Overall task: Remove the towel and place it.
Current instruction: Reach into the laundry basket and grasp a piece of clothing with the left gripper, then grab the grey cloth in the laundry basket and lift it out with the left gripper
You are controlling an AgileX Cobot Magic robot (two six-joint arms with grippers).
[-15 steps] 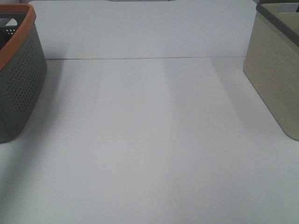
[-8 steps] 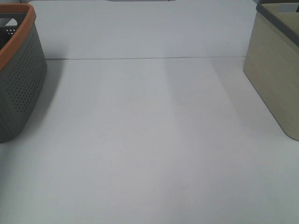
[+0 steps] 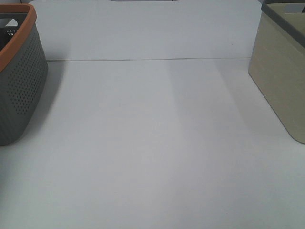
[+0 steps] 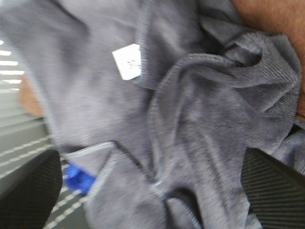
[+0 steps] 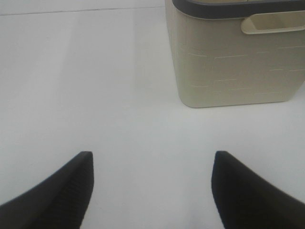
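Observation:
The towel (image 4: 190, 119) is dark charcoal terry, crumpled, with a stitched hem and a small white tag (image 4: 127, 62). It fills the left wrist view and is hidden in the exterior high view. My left gripper (image 4: 147, 160) is open just above it, with one finger on each side of the folds. My right gripper (image 5: 152, 155) is open and empty over the white table (image 5: 95, 86). Neither gripper shows in the exterior high view.
A grey perforated basket with an orange rim (image 3: 21, 81) stands at the table's left edge. A beige basket with a dark rim (image 3: 281, 71) stands at the right and also shows in the right wrist view (image 5: 233, 62). A blue item (image 4: 78, 177) peeks from under the towel.

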